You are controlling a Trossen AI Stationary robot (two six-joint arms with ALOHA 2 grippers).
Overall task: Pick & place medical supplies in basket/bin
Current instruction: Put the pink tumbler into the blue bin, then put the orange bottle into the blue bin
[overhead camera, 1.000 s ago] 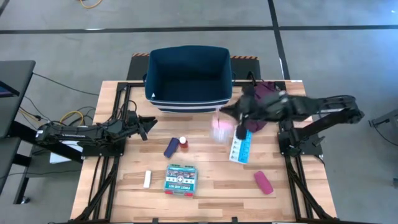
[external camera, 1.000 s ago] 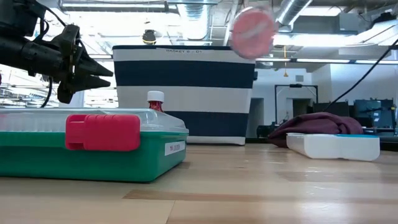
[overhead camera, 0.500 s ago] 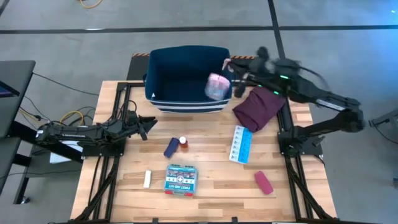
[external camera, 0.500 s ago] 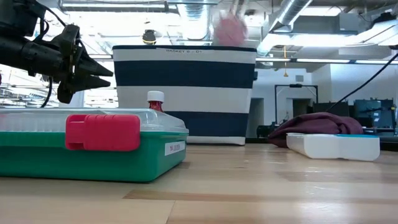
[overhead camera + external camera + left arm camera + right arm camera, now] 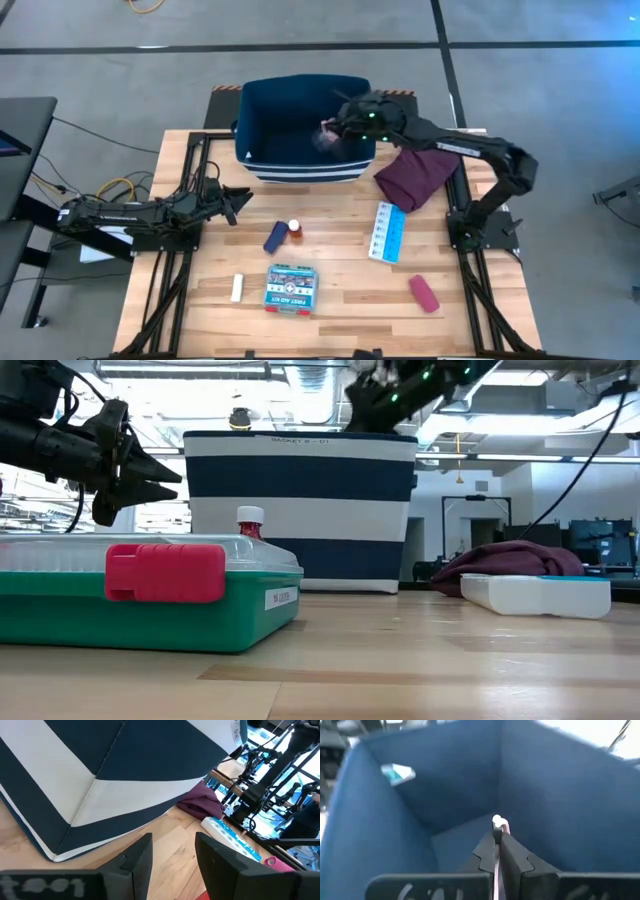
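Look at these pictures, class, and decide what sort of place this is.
Probably a robotics lab or workshop. Exposed ceiling ducts and pipes run overhead, equipment racks and cables stand in the room behind, and two robot arms are mounted at a wooden workbench on a bare concrete floor.

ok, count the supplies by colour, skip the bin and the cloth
Blue: 2, tube, pill strip
Pink: 2, oblong on the table, tub in the right hand over the bin
Teal: 1, box
White: 1, stick
Red: 1, bottle
Total: 7
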